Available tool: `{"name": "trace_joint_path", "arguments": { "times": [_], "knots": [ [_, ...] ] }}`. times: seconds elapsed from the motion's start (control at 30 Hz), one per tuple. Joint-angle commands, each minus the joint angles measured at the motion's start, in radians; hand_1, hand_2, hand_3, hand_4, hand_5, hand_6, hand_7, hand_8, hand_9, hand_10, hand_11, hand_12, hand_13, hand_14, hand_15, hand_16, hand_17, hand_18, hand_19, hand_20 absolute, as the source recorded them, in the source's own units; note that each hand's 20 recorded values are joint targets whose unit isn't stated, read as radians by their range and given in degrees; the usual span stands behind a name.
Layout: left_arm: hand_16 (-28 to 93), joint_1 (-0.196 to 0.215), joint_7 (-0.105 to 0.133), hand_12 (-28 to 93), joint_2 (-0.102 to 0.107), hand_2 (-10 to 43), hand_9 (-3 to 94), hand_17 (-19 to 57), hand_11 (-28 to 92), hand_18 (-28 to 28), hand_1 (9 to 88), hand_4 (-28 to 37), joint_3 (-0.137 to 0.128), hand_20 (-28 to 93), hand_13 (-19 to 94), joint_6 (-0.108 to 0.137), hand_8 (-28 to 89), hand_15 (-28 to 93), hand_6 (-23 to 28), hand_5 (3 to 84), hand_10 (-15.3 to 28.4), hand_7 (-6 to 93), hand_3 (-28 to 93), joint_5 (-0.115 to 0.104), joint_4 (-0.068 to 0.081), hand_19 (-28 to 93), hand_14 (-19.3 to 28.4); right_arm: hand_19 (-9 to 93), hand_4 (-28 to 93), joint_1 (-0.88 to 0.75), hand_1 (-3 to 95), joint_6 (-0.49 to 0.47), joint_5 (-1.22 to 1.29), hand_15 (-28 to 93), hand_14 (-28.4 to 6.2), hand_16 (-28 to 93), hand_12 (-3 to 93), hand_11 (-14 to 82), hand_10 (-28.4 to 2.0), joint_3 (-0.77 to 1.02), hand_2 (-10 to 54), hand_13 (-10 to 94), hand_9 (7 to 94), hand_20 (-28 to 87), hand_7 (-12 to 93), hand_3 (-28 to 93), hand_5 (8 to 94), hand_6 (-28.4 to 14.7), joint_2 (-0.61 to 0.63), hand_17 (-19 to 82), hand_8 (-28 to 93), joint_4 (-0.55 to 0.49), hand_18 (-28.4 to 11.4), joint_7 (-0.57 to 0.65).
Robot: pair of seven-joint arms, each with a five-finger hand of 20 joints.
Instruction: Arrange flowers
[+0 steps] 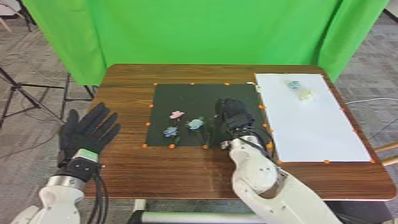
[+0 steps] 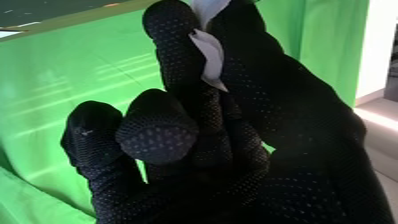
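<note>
- Step, judged: flower transfer, dark mat (image 1: 191, 96) to white sheet (image 1: 315, 132); next, lift clear and set down on sheet.
- Right hand (image 1: 233, 114), centre: fingers pinch pale strip (image 2: 211, 57); flower part or not, cannot tell.
- Left hand (image 1: 87, 129), left of frame: fingers open.
- Count, mat, centre: three flowers (pink flower (image 1: 177, 114), two blue).
- Count, sheet, upper right: two flower heads (blue head (image 1: 294, 85), pale yellow head (image 1: 306, 94)).

Five flowers counted. Three lay on dark mat (image 1: 185, 95) near worktop's (image 1: 155, 175) middle: one pink (image 1: 177, 114), one pale blue (image 1: 195, 123), one deeper blue (image 1: 171, 131). Two lay on white sheet (image 1: 315, 130), toward its far edge: one light blue (image 1: 294, 84), one cream (image 1: 306, 94). Mats: one dark. Sheets: one white, along worktop's right edge. Orange markers (image 1: 145, 145): several around both, too small for sure count.
</note>
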Motion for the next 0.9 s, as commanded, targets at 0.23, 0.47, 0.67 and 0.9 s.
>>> {"name": "trace_joint_path", "arguments": {
  "times": [0.23, 0.47, 0.67, 0.9],
  "knots": [
    [-10, 0.030, 0.014, 9, -0.011, 17.2, 33.7, -6.9, 18, 12.5, 25.3, -28.3, -0.025, 8, 22, -0.009, -11, 33, 6.3, 40.1, 11.4, 18.4, 66, 0.002, -0.010, 33, 13.0, 93, -28, -0.029, 64.5, -0.068, 0.037, 70, -7.1, 36, 40.6, 9.4, -7.7, 0.083, -9.5, 78, 90.2, 49, 31, 69, 79.3, 0.1, 0.077, 46, 2, -0.062, -23.0, 0.015],
    [-10, 0.031, 0.019, 9, -0.013, 17.2, 33.8, -6.9, 18, 12.5, 25.5, -28.3, -0.021, 8, 22, -0.019, -11, 33, 6.2, 40.1, 11.5, 18.3, 65, -0.023, -0.010, 33, 12.9, 93, -28, -0.036, 64.6, -0.134, 0.055, 70, -7.0, 36, 40.6, 9.1, -7.8, 0.096, -9.5, 78, 90.3, 49, 31, 69, 79.4, 0.1, 0.085, 46, 2, -0.095, -22.8, -0.027],
    [-9, 0.049, 0.034, 9, -0.014, 17.2, 33.8, -6.9, 18, 12.5, 25.4, -28.3, -0.028, 8, 22, -0.010, -11, 33, 6.2, 40.1, 11.4, 18.3, 65, -0.018, -0.017, 33, 12.9, 93, -28, -0.058, 64.9, -0.283, 0.100, 69, -7.1, 36, 40.5, 8.8, -7.9, 0.151, -9.5, 77, 90.2, 48, 31, 68, 79.2, 0.4, 0.100, 45, 1, -0.131, -22.7, -0.101],
    [-9, 0.049, 0.033, 9, -0.017, 17.2, 33.9, -7.0, 18, 12.5, 25.3, -28.3, -0.027, 8, 22, -0.008, -11, 33, 6.2, 40.1, 11.4, 18.3, 65, -0.018, -0.016, 33, 13.0, 93, -28, -0.063, 65.3, -0.286, 0.119, 68, -7.2, 36, 37.5, 6.1, -7.3, 0.161, -9.5, 77, 88.8, 46, 25, 68, 79.1, 1.3, 0.108, 44, 1, -0.155, -22.0, -0.113]
  ]
}}
